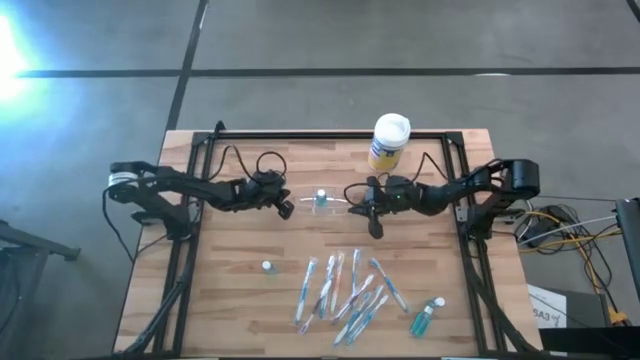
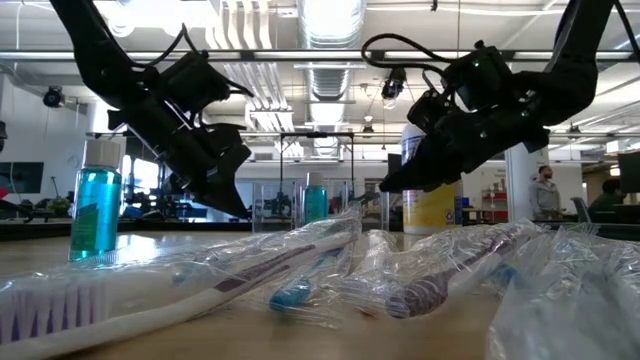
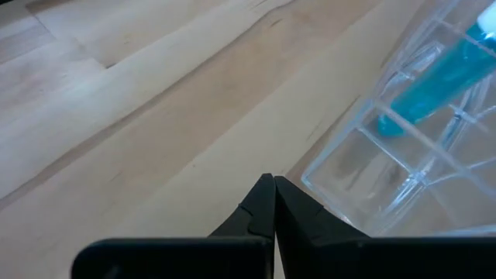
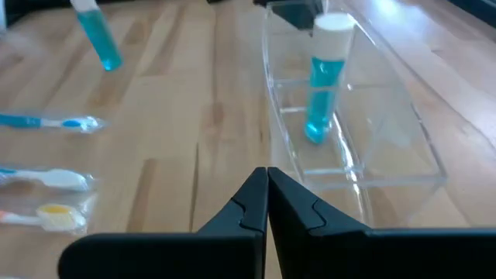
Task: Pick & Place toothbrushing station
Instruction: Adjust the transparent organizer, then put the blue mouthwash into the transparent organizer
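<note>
Left gripper [image 1: 286,209] first: I see its two dark fingers [image 3: 260,209] pressed tip to tip with nothing between them, hanging just off the 9 o'clock end of the toothbrushing station [image 1: 322,203]. That station is a clear, colourless, compartmented holder sitting near the middle of the wooden table [image 1: 230,300], between my two grippers. One small bottle of blue liquid with a white cap [image 4: 324,77] stands inside one of its compartments; the compartments I can see around it hold nothing else. From the left wrist camera I see the holder's corner [image 3: 364,182] just beside my fingertips, apart from them.

Toward 2 o'clock from the station stands a yellow-and-blue canister with a white lid [image 1: 389,142]. At 6 o'clock lies a loose spread of wrapped toothbrushes [image 1: 345,290], with a small white-capped item [image 1: 267,266] off at 7 o'clock and a second blue bottle [image 1: 425,318] lying at 5 o'clock.

Right gripper [image 1: 375,229] is likewise fully closed and empty, its fingers [image 4: 267,201] meeting at a point just short of the station's 3 o'clock end. Both arms reach inward from the table's side edges, forearms low and roughly level, wrists angled down toward the wood.
</note>
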### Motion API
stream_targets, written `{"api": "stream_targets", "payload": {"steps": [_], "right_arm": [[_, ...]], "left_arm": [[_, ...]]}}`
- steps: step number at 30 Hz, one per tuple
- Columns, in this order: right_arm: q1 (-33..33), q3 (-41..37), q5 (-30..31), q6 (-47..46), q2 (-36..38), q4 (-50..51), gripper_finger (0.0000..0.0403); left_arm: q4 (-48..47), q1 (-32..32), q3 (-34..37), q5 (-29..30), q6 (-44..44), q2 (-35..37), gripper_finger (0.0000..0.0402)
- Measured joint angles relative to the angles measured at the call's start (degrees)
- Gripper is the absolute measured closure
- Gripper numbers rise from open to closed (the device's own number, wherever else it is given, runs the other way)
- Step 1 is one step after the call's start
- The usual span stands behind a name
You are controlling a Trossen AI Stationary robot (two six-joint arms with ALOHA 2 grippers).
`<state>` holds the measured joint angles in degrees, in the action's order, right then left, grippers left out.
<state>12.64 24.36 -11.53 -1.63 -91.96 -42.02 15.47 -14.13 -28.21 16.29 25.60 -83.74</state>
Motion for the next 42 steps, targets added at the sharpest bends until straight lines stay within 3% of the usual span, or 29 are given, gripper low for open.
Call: {"api": "stream_targets", "payload": {"steps": [24, 30, 34, 38, 42], "right_arm": [[0.02, -0.03, 3.83, -1.36, 0.12, -0.03, 0.0394], [-0.02, -0.71, -4.16, 0.4, 2.91, -0.06, 0.0394], [-0.03, -2.02, -5.41, 0.26, 6.72, -0.11, 0.0394], [-0.11, -5.25, -9.63, 1.25, 12.17, -1.1, 0.0394], [-0.13, -10.42, -12.99, 0.52, 19.61, -8.46, 0.0394]], "left_arm": [[-0.17, 0.04, -0.14, -0.17, -0.45, 0.21, 0.0398], [-4.13, 0.04, -0.06, -0.25, -1.45, 2.88, 0.0397], [-9.69, 0.02, -0.04, -0.94, -1.52, 7.43, 0.0397], [-16.27, 0.08, -0.04, -4.87, -3.91, 13.51, 0.0399], [-23.56, 1.25, -0.63, -8.7, -6.05, 20.55, 0.0399]]}}
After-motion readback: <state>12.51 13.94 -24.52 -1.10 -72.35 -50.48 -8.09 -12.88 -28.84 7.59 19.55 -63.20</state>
